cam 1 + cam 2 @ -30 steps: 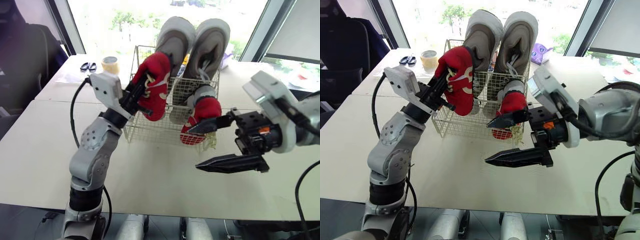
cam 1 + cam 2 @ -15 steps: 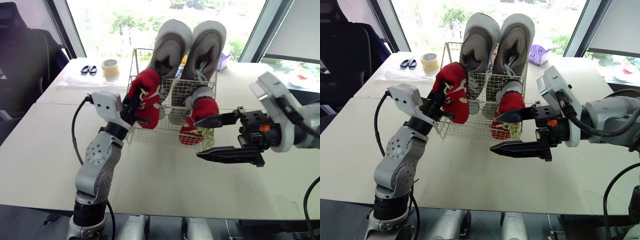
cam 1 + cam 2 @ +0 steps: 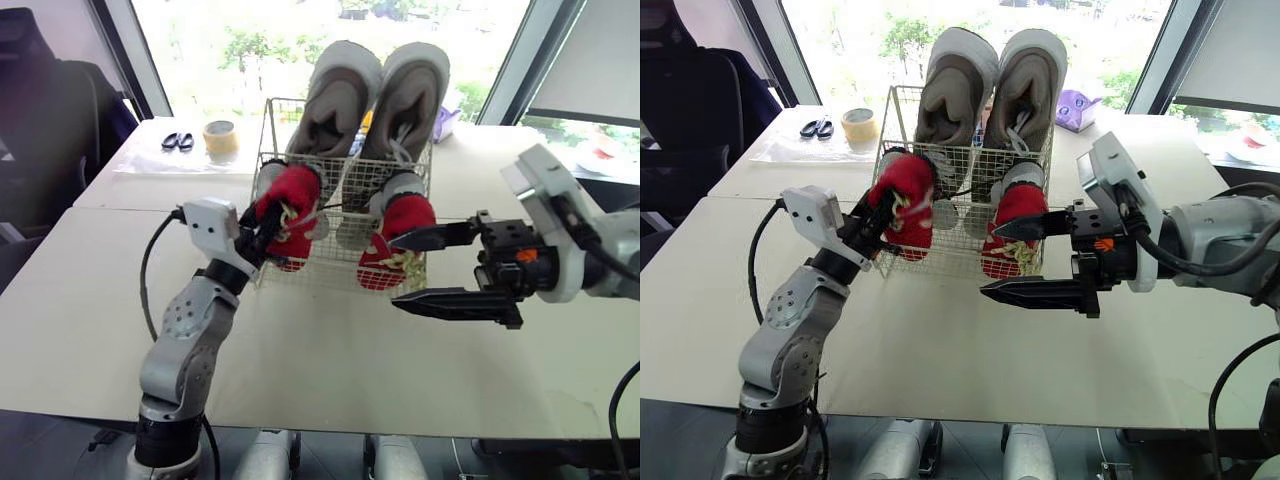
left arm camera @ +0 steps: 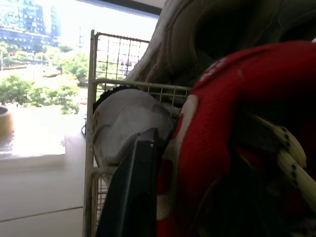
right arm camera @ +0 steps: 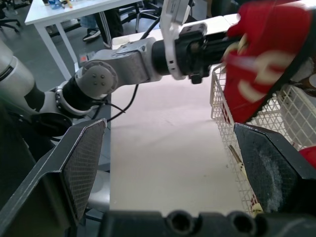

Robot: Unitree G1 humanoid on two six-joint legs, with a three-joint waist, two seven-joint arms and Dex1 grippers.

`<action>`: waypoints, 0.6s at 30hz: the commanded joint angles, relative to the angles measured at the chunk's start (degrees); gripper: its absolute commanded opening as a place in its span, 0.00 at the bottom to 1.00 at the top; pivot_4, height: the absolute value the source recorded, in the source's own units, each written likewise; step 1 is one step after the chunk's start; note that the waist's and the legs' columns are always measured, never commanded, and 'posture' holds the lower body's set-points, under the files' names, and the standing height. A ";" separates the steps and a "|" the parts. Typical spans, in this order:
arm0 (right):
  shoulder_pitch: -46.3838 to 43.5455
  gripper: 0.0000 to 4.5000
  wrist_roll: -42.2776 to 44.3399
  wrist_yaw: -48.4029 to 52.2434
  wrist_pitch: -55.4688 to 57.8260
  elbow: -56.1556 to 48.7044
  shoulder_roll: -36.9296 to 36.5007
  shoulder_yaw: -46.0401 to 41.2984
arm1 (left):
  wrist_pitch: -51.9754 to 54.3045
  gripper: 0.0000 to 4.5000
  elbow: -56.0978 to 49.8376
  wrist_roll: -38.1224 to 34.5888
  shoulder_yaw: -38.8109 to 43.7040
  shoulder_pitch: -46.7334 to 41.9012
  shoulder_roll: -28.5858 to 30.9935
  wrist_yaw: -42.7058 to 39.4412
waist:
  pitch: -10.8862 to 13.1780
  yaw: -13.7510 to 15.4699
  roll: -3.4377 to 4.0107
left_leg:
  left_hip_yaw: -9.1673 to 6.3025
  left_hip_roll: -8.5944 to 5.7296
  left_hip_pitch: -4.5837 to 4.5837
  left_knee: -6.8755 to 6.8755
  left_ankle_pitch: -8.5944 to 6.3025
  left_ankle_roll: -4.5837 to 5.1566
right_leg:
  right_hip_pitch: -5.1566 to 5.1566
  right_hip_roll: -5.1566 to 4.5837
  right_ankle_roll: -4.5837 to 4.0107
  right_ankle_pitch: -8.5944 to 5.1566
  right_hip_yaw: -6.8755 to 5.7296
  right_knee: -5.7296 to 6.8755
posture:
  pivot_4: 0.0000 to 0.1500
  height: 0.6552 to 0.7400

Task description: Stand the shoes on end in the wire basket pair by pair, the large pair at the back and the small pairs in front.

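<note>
A white wire basket (image 3: 322,272) stands mid-table. Two large grey shoes (image 3: 340,95) stand on end at its back. My left gripper (image 3: 262,228) is shut on a small red shoe (image 3: 290,212) at the basket's front left corner; I cannot tell whether the shoe is inside the wall. A second red shoe (image 3: 397,240) stands on end at the front right. A pale small shoe (image 4: 126,123) lies inside the basket behind the held one. My right gripper (image 3: 395,271) hangs open just in front of the second red shoe, its fingers (image 5: 84,158) holding nothing.
Scissors (image 3: 177,138) and a tape roll (image 3: 221,135) lie on the far left of the table. A purple object (image 3: 1075,108) sits behind the basket on the right. A dark chair (image 3: 40,120) stands beyond the table's left edge.
My left gripper has lowered the red shoe from above the rim down to the basket's front left corner. The right gripper stays open and at about the same height.
</note>
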 commanded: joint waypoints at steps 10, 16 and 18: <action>1.14 1.00 -1.93 1.69 -3.10 -0.02 1.31 0.68 | 22.46 0.95 -11.87 -34.84 17.54 7.60 11.19 1.62 | 0.02 -0.34 0.01 | -0.05 0.09 -0.02 -0.19 0.00 0.00 | -0.19 0.08 -0.02 -0.02 0.02 0.00 | 1.00 0.01; 2.25 1.00 -2.59 2.46 -3.61 -0.30 1.87 1.05 | 25.88 0.95 -7.78 -56.32 26.51 13.47 21.62 1.49 | 0.04 0.00 -0.01 | -0.08 0.03 -0.06 -0.15 -0.01 -0.01 | -0.19 0.03 -0.04 -0.04 0.02 -0.02 | 1.00 0.01; 2.56 1.00 -2.48 2.53 -3.47 -0.46 1.88 0.88 | 26.11 0.95 -5.05 -58.92 29.10 16.00 24.78 -0.53 | 0.04 -0.14 0.00 | -0.06 0.02 -0.08 -0.14 -0.01 -0.01 | -0.20 0.02 -0.04 -0.04 0.04 -0.07 | 1.00 0.01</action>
